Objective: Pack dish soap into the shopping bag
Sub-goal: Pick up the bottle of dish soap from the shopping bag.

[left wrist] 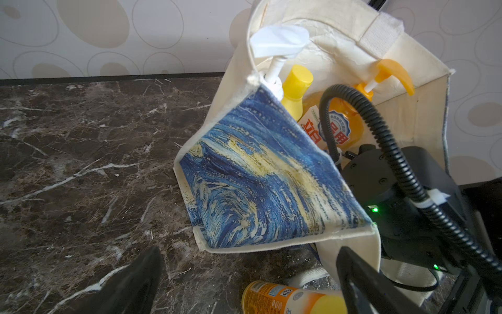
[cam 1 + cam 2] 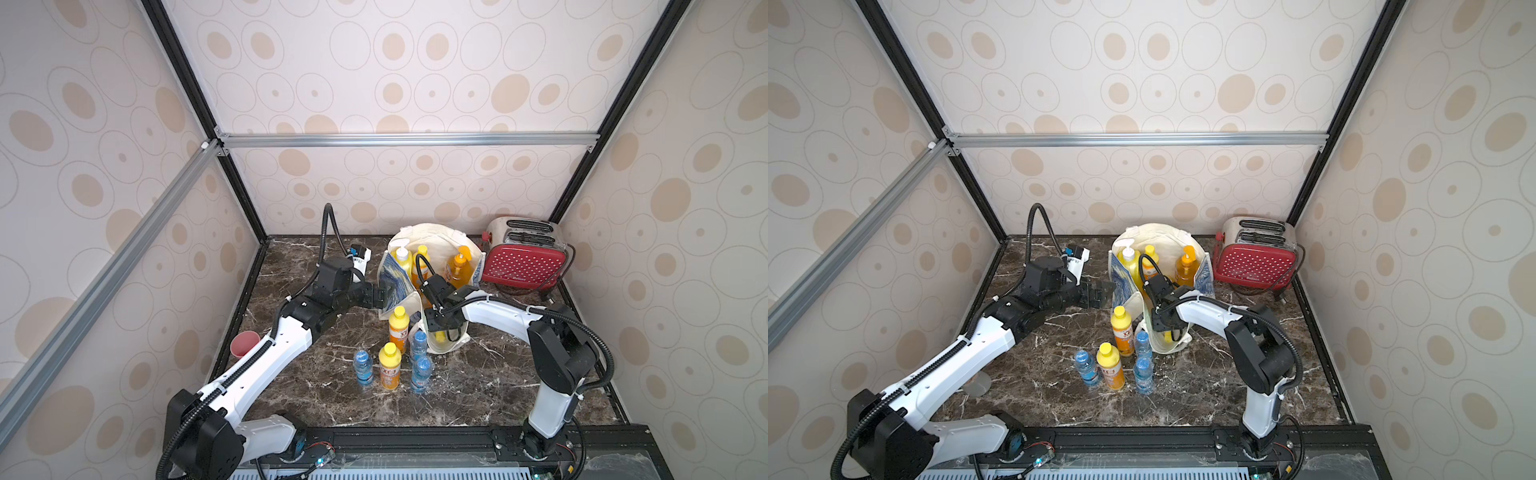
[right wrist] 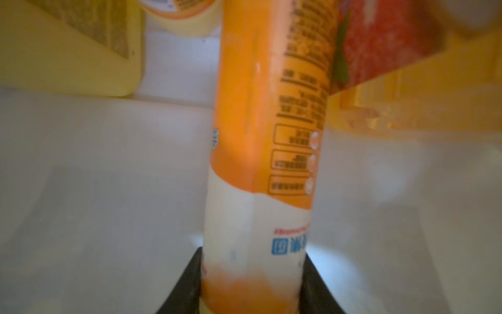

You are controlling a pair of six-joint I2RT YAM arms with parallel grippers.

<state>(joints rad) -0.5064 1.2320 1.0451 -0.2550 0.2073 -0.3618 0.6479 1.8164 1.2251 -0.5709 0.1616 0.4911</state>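
1. Orange plastic fills the right wrist view: the right tool (image 3: 252,255) is closed on a small soap (image 3: 266,122), deep inside the bag (image 2: 432,237), with the cream floor just beyond the bottle.
2. Gripped at one end, the bottle lies nearly flat in the free gap, which probably lets it land on its side. Release looks like the next step.
3. Three soaps stand in the bag toward its 12 o'clock wall: the yellow pump bottle (image 2: 402,255), a capped soap (image 2: 422,253) and the amber pump bottle (image 2: 459,266). Packed back there, they leave the 6 o'clock half open.
4. The left tool (image 1: 248,251) is spread wide and holds nothing. It sits at the bag's 9 o'clock, by the blue print (image 1: 266,176), likely to steady the soft wall. I cannot tell whether it touches.
5. At the bag's 7 o'clock, the far soap (image 2: 399,328) and near soap (image 2: 390,365) wait upright on the table (image 2: 498,395), among blue-capped water bottles (image 2: 363,368) that are not soap.
6. The table is dark, glossy marble with white veins. A red toaster (image 2: 523,257) sits at the bag's 3 o'clock. Pale walls with beige ovals and an aluminium frame enclose everything.
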